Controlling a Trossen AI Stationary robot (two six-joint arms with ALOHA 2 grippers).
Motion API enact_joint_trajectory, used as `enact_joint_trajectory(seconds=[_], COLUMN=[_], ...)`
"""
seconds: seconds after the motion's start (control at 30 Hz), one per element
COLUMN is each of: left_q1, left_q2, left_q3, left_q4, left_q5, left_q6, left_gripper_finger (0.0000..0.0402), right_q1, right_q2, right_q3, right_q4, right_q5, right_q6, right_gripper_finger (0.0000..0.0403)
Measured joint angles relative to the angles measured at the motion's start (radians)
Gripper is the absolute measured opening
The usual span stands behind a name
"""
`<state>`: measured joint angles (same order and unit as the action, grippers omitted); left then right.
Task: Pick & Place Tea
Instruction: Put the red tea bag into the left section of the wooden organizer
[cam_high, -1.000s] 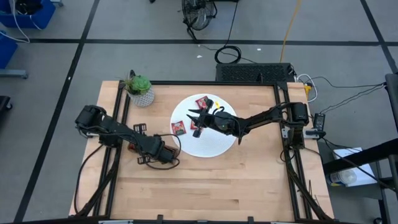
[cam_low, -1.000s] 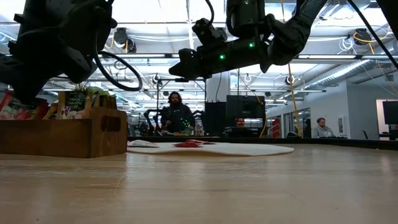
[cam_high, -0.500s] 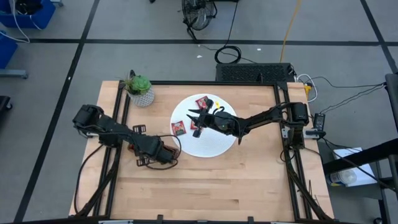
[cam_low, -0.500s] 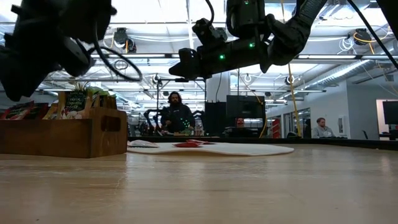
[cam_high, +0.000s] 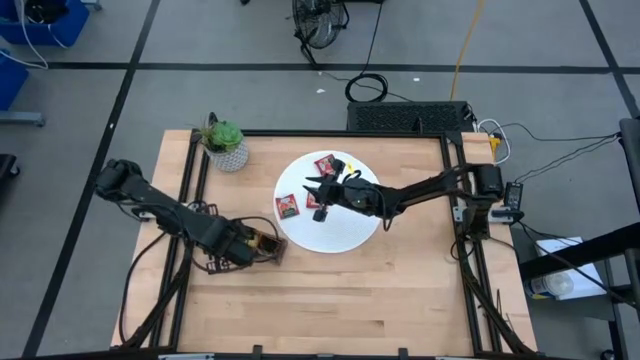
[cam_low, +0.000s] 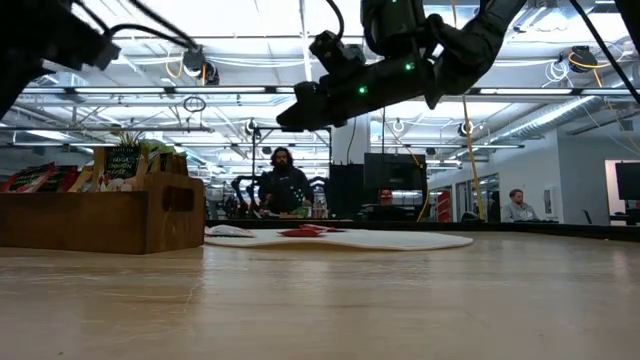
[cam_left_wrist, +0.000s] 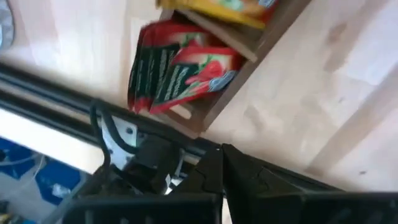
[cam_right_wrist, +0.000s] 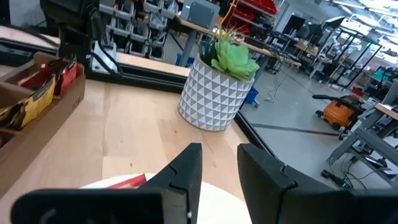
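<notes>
Three red tea sachets lie flat on the white disc: one at its far side, one at its left, one under my right gripper. That gripper hovers open above the disc, touching nothing; a red sachet shows just ahead of it. More red sachets and yellow ones stand on edge in the wooden tray. My left gripper hangs shut and empty above the tray.
A green potted plant in a white patterned pot stands near the table's far left corner. Black frame rails run along the left and right sides. Bare wood lies between the disc and the near edge. People are in the room beyond the table.
My left arm has risen and drawn back toward the table's left edge, so in the low view it has moved up off the tray and the sachets standing there still show. My right gripper has stayed over the disc.
</notes>
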<state>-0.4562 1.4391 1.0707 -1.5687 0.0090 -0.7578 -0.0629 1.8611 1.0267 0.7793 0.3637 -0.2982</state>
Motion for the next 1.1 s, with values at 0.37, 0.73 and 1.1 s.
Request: enact_joint_trajectory(seconds=[0.37,0.73,1.1], left_q1=[0.017,0.04,0.094], left_q2=[0.002,-0.002,-0.004], left_q3=[-0.234,-0.282,-0.35], left_q4=[0.311,0.31,0.49], left_q5=[-0.014,-0.041,0.001], left_q6=[-0.028,-0.009,0.046], left_gripper_finger=[0.0003,0.0001,0.0001], right_q1=[0.021,0.022,0.022], right_q2=[-0.037,-0.037,-0.037], right_q3=[0.0,0.0,0.0], right_q4=[-0.069,-0.067,-0.071], right_q5=[-0.002,-0.002,-0.002], right_q6=[-0.012,-0.003,-0.002], right_gripper_finger=[0.0089,0.0089,0.0089])
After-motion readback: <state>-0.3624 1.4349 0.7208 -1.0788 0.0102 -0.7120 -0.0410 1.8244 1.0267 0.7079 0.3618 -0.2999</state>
